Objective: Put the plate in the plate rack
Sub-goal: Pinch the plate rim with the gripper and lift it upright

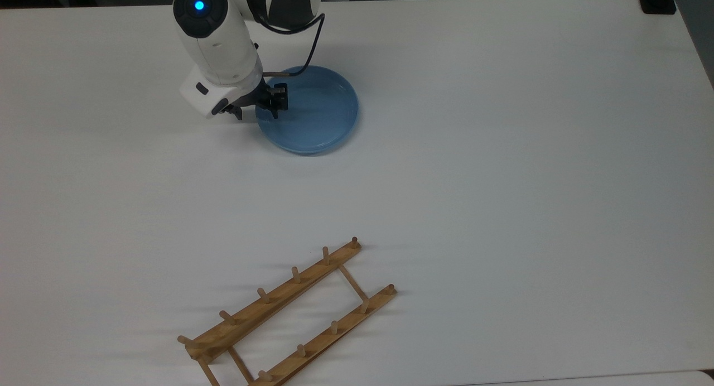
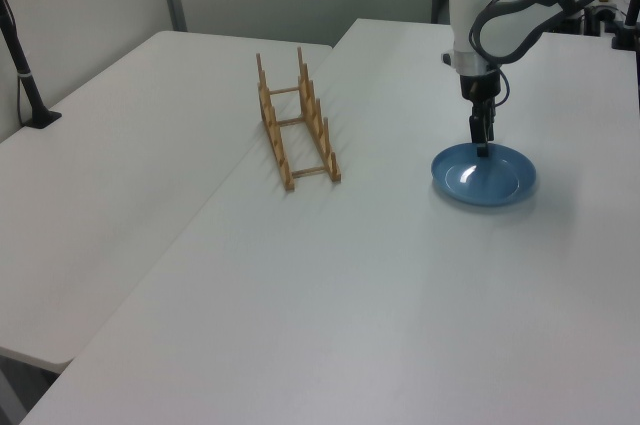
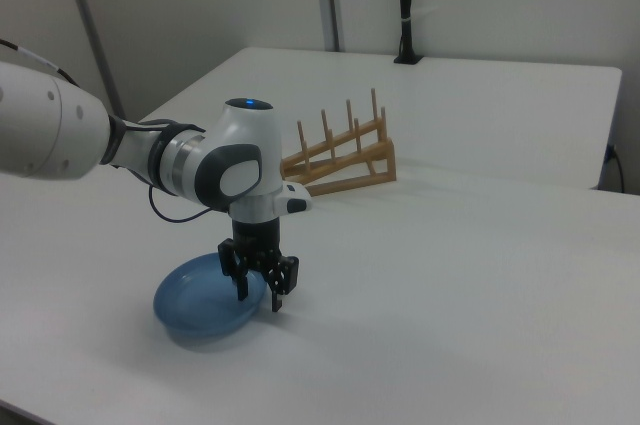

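Fingers (image 3: pixel 241 288) straddling one plate (image 1: pixel 312 110) rim, one rack (image 1: pixel 287 313)

Top view: arm body is covering the plate's (image 1: pixel 312 115) rim on the top view's left; whether fingers are touching the rim can't be told. Plate rack (image 1: pixel 284 313) is running off the bottom edge, near-end crossbar cut. Arm's upper links are leaving the frame at the top.

Left view: gripper (image 2: pixel 482 145) is reading as a dark stub over the plate's (image 2: pixel 490 177) far rim, finger gap too small to resolve. Arm is getting cut at the top-right corner.

Right view: gripper (image 3: pixel 258 292) is blocking part of the plate's (image 3: pixel 200 310) right-hand rim; one finger looking inside, one outside, contact unclear. Arm is exiting at the right view's left. Rack's (image 3: pixel 345 155) far rail is partly hiding behind the near rail.
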`<state>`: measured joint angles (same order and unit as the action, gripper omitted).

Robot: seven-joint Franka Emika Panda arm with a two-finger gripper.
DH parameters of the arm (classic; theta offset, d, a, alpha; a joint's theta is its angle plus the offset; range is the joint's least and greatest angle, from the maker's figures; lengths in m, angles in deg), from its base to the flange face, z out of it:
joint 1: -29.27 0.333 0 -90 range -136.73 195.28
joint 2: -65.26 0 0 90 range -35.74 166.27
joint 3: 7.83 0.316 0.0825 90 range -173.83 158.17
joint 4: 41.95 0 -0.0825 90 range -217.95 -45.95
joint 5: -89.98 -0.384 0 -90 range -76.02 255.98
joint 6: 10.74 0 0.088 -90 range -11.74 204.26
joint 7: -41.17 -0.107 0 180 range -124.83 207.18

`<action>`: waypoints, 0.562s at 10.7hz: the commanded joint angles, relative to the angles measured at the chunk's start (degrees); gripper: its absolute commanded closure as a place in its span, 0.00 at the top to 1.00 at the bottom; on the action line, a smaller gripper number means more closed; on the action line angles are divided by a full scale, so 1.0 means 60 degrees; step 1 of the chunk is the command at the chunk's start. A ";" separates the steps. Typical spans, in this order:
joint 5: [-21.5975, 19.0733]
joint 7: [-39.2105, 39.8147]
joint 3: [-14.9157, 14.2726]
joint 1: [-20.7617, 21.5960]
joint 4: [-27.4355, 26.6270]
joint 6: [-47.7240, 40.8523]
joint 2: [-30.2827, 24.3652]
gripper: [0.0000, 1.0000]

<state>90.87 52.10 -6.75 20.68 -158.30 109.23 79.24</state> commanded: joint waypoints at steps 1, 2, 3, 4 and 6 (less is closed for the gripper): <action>-0.0192 -0.0428 0.0170 0.0085 -0.0018 0.0176 -0.0043 0.15; -0.0192 -0.0560 0.0375 0.0071 -0.0018 0.0190 -0.0043 0.00; -0.0192 -0.0749 0.0406 0.0085 0.0011 0.0205 -0.0043 0.00; -0.0192 -0.0853 0.0508 0.0085 0.0026 0.0190 -0.0087 0.00; -0.0192 -0.0752 0.0611 0.0056 0.0099 0.0146 -0.0262 0.00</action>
<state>90.49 48.49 -3.49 20.72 -157.48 109.36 78.95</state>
